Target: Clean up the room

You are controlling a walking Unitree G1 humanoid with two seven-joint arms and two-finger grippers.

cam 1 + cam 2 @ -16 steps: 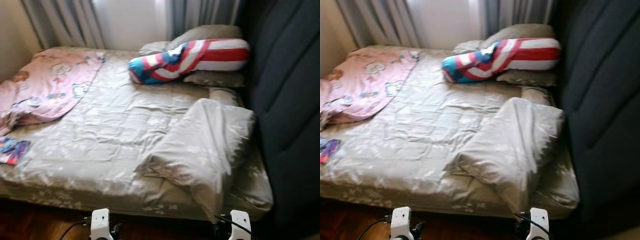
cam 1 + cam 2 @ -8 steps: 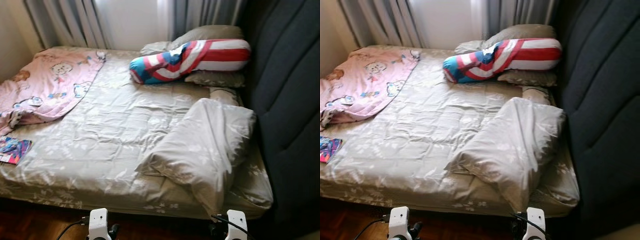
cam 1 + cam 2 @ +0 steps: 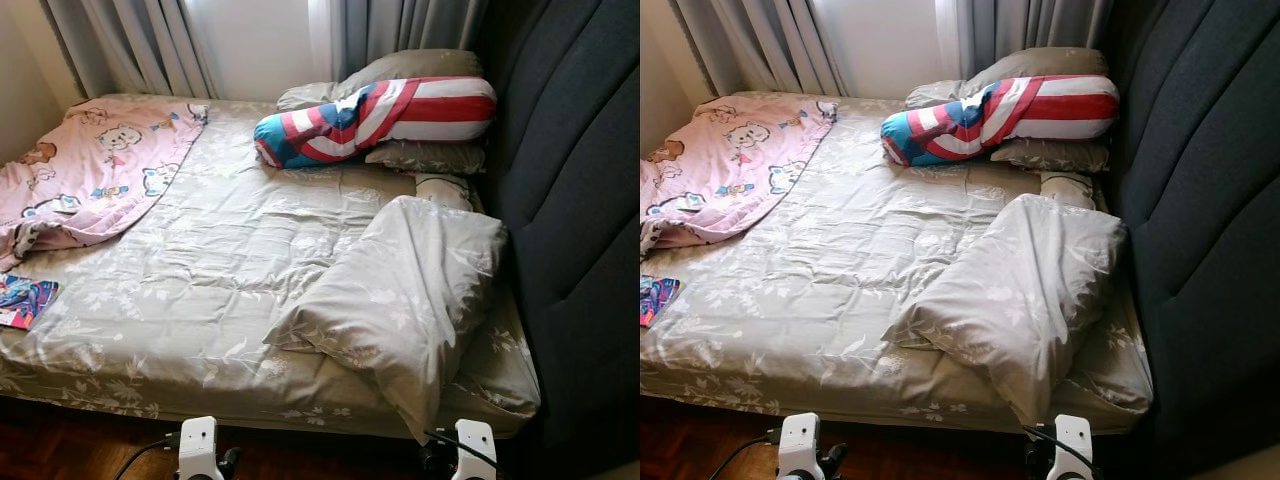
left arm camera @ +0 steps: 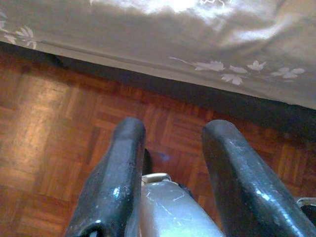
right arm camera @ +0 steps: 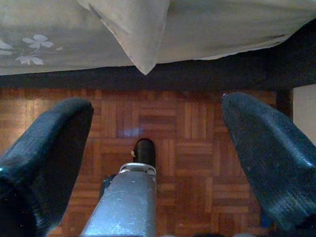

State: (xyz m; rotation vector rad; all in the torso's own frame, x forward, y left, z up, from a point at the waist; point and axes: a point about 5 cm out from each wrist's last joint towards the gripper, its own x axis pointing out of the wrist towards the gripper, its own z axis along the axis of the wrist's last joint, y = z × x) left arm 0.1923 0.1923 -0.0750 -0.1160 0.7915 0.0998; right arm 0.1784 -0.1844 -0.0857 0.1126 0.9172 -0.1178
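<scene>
Pillow (image 3: 410, 300) askew on bed (image 3: 200, 290)

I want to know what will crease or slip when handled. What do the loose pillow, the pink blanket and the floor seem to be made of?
Loose pillow: looks like smooth woven fabric, slightly shiny, with pale flower print and soft creases.
Pink blanket: seems thin, matte printed cloth, rumpled in folds.
Floor: wooden parquet blocks, glossy, reflecting light.

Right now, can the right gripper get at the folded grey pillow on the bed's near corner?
Probably yes: the right gripper hangs open over the parquet floor, just below the pillow whose corner overhangs the bed edge; nothing lies between.
</scene>
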